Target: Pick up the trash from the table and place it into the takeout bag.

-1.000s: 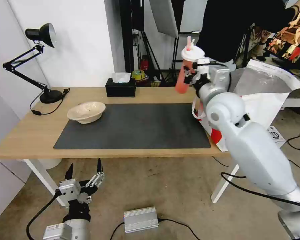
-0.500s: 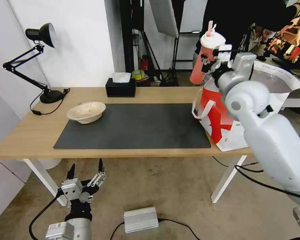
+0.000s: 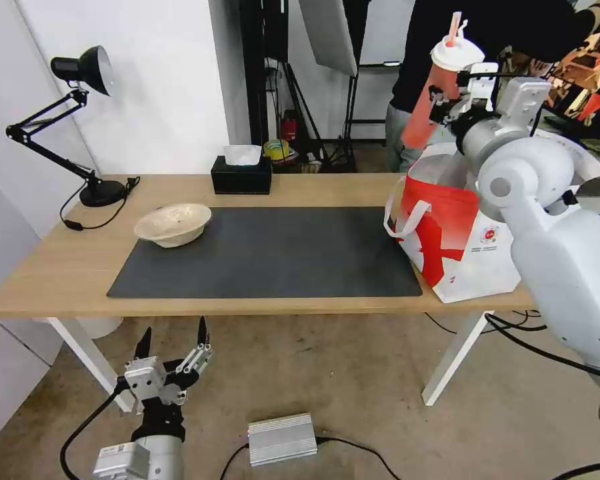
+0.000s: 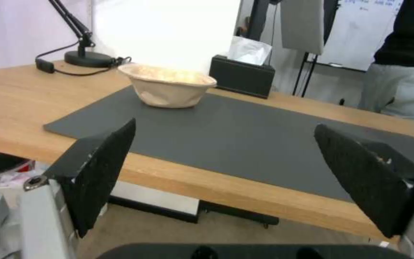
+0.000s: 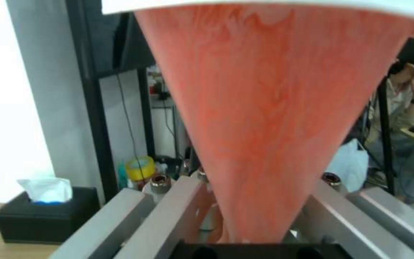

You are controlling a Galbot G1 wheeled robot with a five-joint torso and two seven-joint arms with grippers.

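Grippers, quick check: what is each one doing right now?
Left gripper: open, empty, parked below the table's front edge.
Right gripper: shut on the red drink cup, held tilted above the takeout bag.

glossy white rounded arm shells, black cables, and a pincer [image 3: 173, 341] with textured black pads [image 4: 102, 169].

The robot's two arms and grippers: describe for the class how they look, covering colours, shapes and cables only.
The right arm is bulky, smooth and glossy white-grey, with rounded joints and a round grey cap on one joint; black cables trail beneath it. The right gripper is a boxy silver-grey block. The left gripper has two slim, pointed black fingers with textured pads on a silver metal base, with a black cable looping beside it.
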